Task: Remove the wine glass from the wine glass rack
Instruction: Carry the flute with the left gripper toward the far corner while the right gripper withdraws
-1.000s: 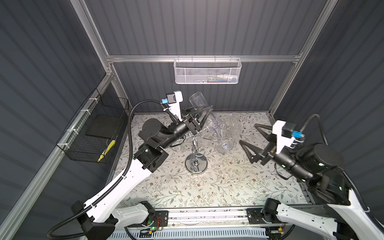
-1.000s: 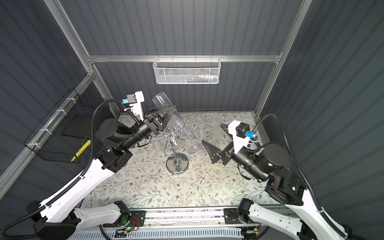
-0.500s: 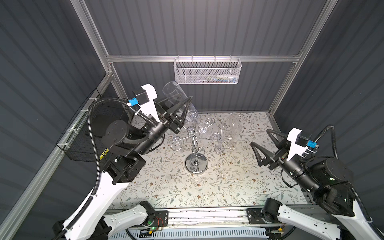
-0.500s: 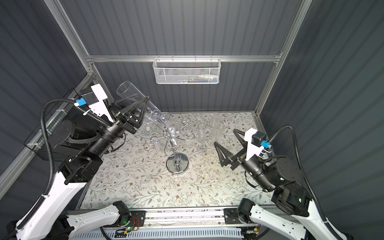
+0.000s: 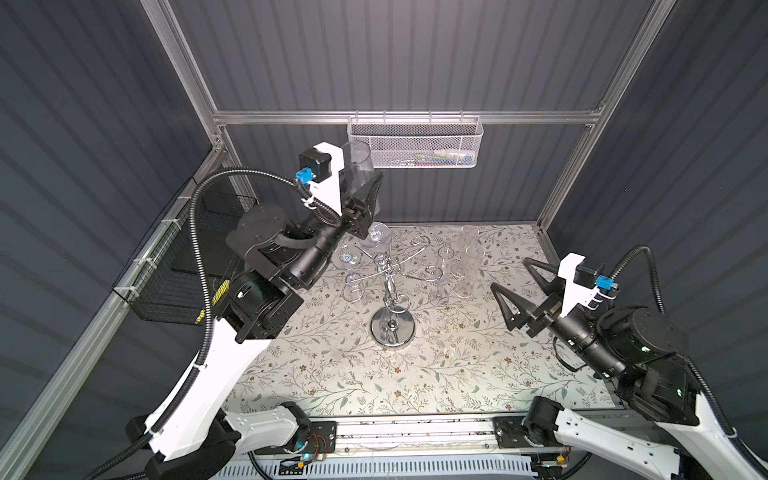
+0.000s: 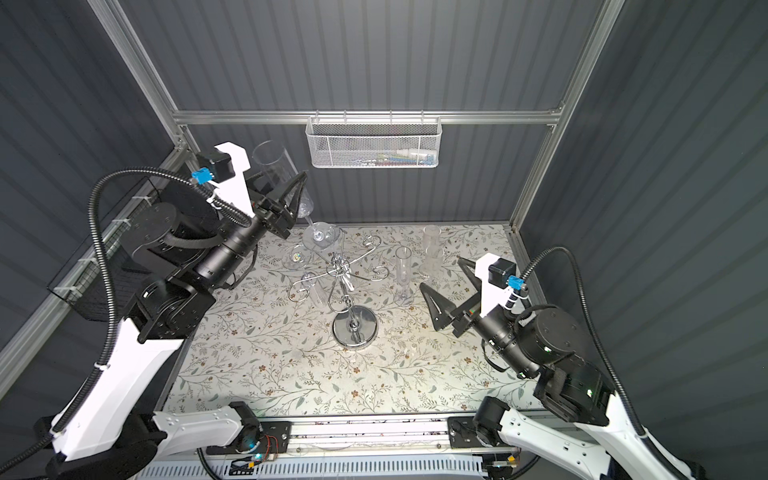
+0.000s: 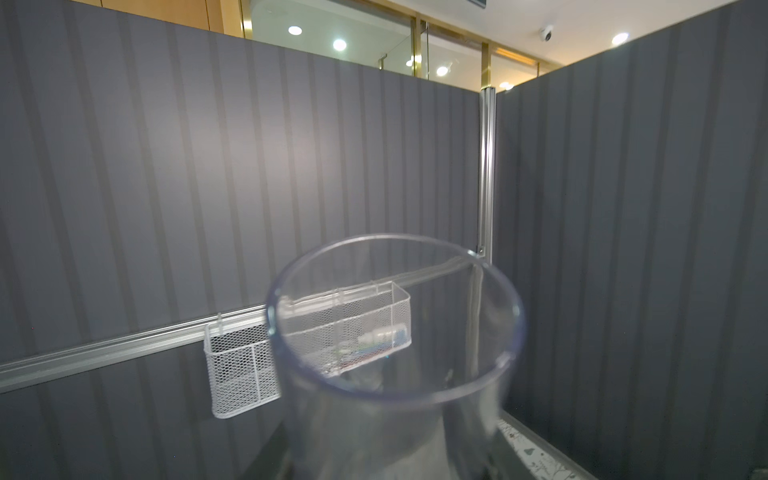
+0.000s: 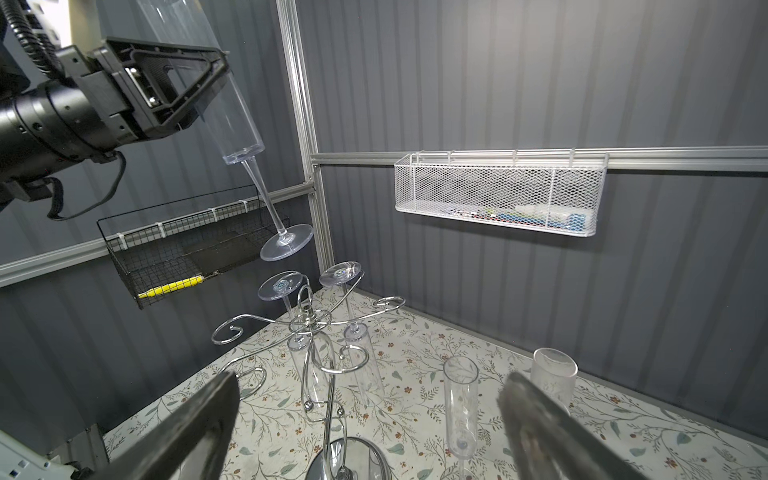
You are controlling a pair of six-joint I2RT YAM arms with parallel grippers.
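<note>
Seen from the left wrist, the wine glass (image 7: 395,353) is a blur, its stem out of frame. The white mesh basket (image 5: 415,145) holds things too small to name. A picture edge cuts the wine glass rack (image 8: 309,328) at its base, and the blurred fingers (image 8: 199,424) of the right gripper (image 8: 370,388).

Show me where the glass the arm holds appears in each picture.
In a top view: wine glass upper left of centre.
In a top view: wine glass upper left.
Left wrist: wine glass, lower middle.
Right wrist: wine glass, upper left.
Shared landmark: white mesh basket.
</note>
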